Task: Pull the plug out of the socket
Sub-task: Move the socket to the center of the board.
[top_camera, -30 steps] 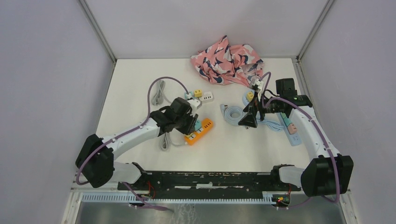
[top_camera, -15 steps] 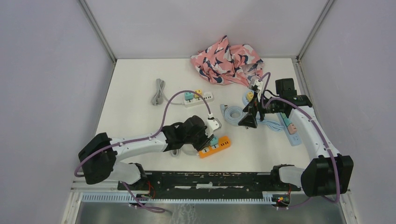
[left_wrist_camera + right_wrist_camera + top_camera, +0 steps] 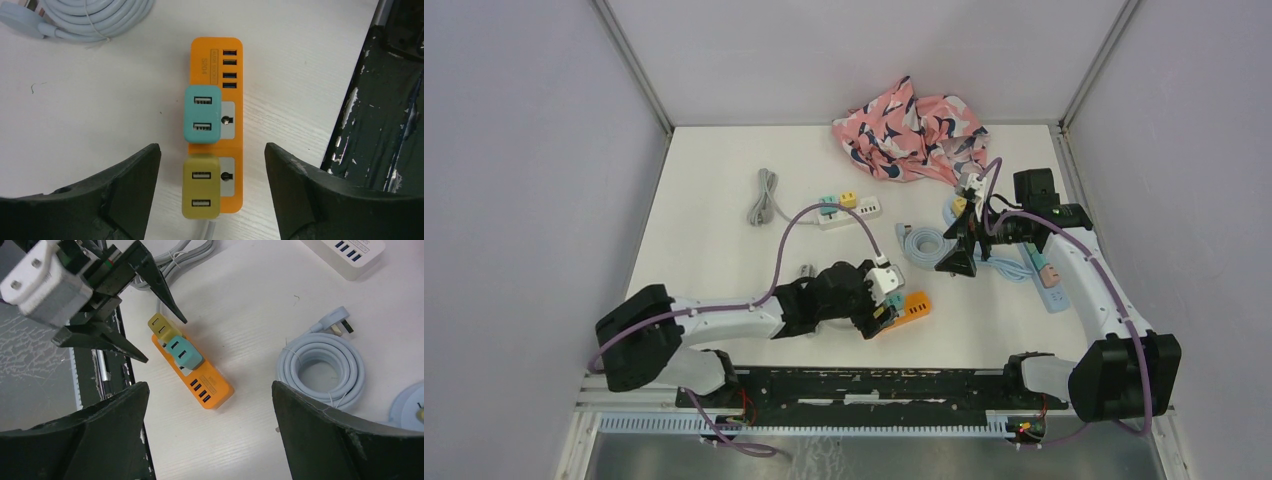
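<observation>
With left hand [image 3: 212,150] spread wide over orange plastic power strip [image 3: 197,75], teal square plug [image 3: 202,114] and mustard square plug [image 3: 201,187] seated, right hand [image 3: 210,390] wide.

Orange power strip [image 3: 216,60] and its teal plug [image 3: 202,114] — smooth, matt plastic. The white table [image 3: 90,100] shows a faint wood grain; the pink patterned cloth [image 3: 911,130] lies crumpled.

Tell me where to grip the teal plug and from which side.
Probably pinch the teal plug across its two long sides, coming straight down from above: it stands proud of the orange strip, and the yellow plug crowds one end.
</observation>
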Available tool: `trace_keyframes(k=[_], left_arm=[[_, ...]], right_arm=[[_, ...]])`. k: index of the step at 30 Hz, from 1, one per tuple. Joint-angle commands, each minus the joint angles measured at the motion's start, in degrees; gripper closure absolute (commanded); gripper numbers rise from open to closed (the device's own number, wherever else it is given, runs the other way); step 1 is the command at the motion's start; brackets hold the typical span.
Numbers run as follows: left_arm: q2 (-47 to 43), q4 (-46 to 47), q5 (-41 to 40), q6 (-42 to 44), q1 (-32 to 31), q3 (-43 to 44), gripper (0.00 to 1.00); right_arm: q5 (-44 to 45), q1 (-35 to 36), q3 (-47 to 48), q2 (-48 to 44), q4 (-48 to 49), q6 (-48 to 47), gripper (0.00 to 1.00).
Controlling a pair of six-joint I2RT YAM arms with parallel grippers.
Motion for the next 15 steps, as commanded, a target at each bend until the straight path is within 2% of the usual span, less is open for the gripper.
trace_keyframes(k=[1, 4, 10, 14, 15], left_arm=[[-9.2, 12.7, -3.5, 0.4, -0.2, -5.7, 0.1], [-15.7, 16.4, -5.4, 0.0, -0.2, -10.0, 0.0], [-27.5, 25.3, -6.1, -2.7, 0.0, -18.6, 0.01], [-29.9, 24.9, -6.4, -2.9, -0.1, -20.2, 0.01], [-29.9, 24.2, -6.8, -2.4, -0.1, -20.3, 0.01]], right_arm=[[-2.2, 0.3, -0.3, -1.3, 1.3, -3.3, 0.0], [-1.9, 0.4, -0.8, -0.9, 2.2, -4.1, 0.0], [-3.9, 0.9, -0.2, -1.2, 0.3, -10.8, 0.0], [-6.9, 1.8, 0.9, 0.2, -2.6, -18.0, 0.0], [-8.4, 1.9, 1.0, 0.9, -4.3, -22.9, 0.0]])
